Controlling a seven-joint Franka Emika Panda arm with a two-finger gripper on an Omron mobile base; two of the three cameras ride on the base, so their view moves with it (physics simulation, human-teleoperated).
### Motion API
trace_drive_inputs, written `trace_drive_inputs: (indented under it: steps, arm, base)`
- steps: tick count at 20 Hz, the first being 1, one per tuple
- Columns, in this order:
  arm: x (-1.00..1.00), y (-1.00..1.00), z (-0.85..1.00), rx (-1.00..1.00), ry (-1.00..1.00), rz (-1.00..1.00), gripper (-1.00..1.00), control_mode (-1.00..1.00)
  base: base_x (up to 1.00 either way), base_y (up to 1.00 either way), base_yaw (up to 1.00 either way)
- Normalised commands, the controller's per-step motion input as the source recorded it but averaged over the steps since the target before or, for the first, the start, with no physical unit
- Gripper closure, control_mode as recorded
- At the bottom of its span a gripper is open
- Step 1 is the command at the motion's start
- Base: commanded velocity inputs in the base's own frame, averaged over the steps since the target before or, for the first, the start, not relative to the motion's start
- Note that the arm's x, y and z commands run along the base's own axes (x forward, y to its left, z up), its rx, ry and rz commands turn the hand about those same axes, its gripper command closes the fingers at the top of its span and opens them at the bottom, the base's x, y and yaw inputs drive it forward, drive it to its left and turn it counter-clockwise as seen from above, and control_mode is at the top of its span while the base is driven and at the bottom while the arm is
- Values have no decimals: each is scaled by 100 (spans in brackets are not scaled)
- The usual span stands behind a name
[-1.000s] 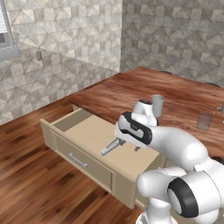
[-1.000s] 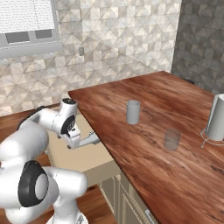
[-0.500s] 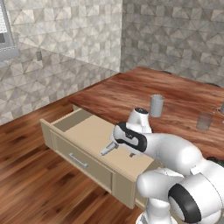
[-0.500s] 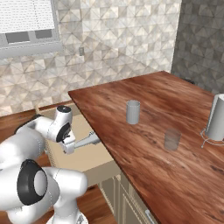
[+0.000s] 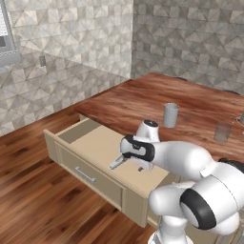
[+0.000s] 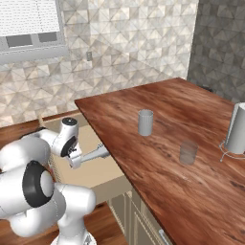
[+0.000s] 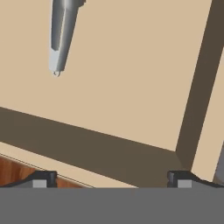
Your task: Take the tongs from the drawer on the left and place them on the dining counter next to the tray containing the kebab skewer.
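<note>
Over open drawer (image 5: 90, 143) — hand (image 7: 111, 177) spread, empty; tongs (image 7: 61, 35) on drawer floor

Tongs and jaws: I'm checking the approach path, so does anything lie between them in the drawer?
No. In the hand view, bare drawer floor separates the gripper from the tongs.

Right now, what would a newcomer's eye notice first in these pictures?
Probably the open drawer, pulled out from under the red-brown counter, with the white arm bent down into it. Inside lie the grey tongs on the beige floor; the gripper hangs open above them. A grey cup stands on the counter.
</note>
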Motion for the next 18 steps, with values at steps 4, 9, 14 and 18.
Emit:
trace_drive_inputs:
  steps: [4, 9, 14, 18]
  arm:
    - [7, 17, -13, 0, 0, -4, -100, -100]
    - [0, 20, -20, 0, 2, 0, -100, -100]
    - [-1, 15, -16, 0, 2, 0, -100, -100]
    - [-1, 13, -14, 0, 0, 0, -100, -100]
  base:
    - [0, 0, 0]
    - [0, 0, 0]
    - [0, 0, 0]
    - [0, 0, 0]
